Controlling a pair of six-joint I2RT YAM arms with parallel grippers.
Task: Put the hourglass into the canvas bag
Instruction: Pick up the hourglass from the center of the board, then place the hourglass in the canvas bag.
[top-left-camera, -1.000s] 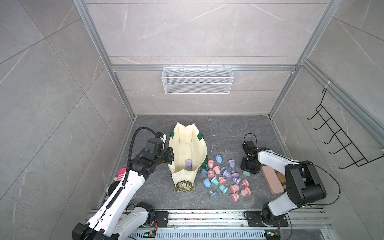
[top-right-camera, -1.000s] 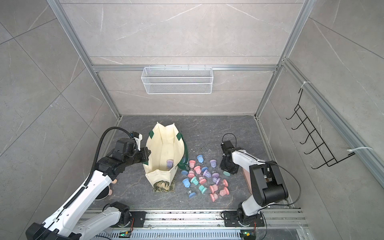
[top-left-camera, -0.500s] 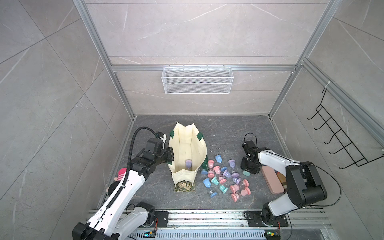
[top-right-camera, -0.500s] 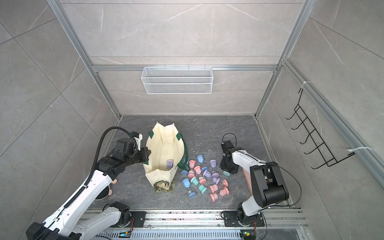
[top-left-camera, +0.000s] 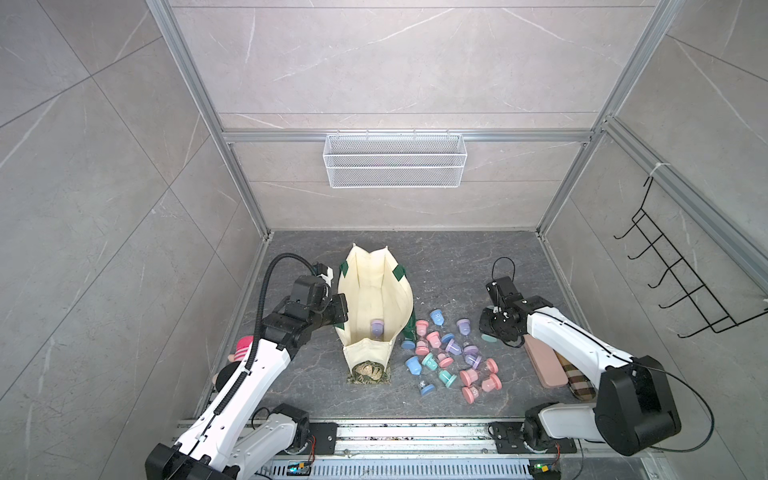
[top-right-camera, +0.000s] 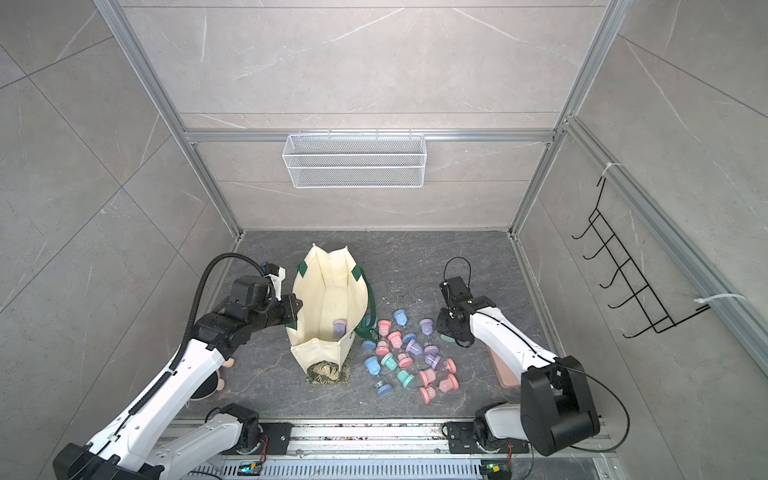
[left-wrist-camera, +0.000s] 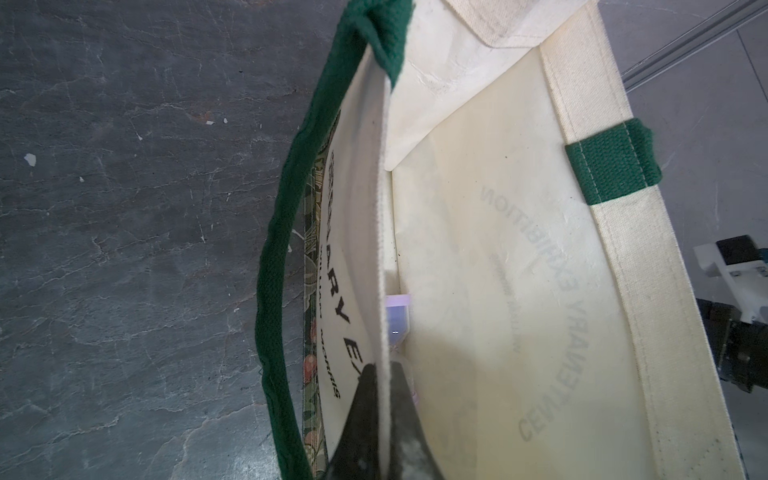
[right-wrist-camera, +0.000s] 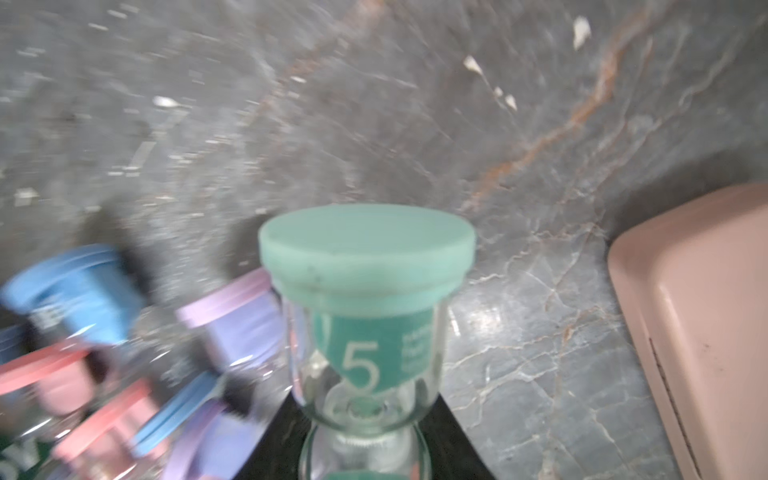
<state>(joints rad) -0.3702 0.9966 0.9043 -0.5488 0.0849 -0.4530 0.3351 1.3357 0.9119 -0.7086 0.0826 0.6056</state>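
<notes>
The cream canvas bag (top-left-camera: 399, 299) (top-right-camera: 320, 286) stands open mid-floor, with dark green straps. My left gripper (top-left-camera: 343, 309) (top-right-camera: 296, 311) (left-wrist-camera: 384, 368) is shut on its left rim, one finger on each side of the cloth wall (left-wrist-camera: 519, 249). A purple hourglass (top-left-camera: 377, 328) (top-right-camera: 339, 328) (left-wrist-camera: 398, 320) lies inside the bag. My right gripper (top-left-camera: 494, 328) (top-right-camera: 451, 328) (right-wrist-camera: 365, 401) is shut on the glass waist of a teal hourglass (top-left-camera: 489, 337) (top-right-camera: 446, 338) (right-wrist-camera: 368, 266) marked 5, low over the floor, right of the pile.
Several loose pink, blue, purple and teal hourglasses (top-left-camera: 449, 353) (top-right-camera: 411, 353) lie between the bag and my right arm. A flat pink case (top-left-camera: 544, 365) (right-wrist-camera: 706, 311) and a plaid one (top-left-camera: 575, 382) lie at the right wall. A plush toy (top-left-camera: 241, 349) sits under my left arm.
The right gripper with the teal hourglass has shifted only very slightly. The left gripper and the bag have stayed where they were.
</notes>
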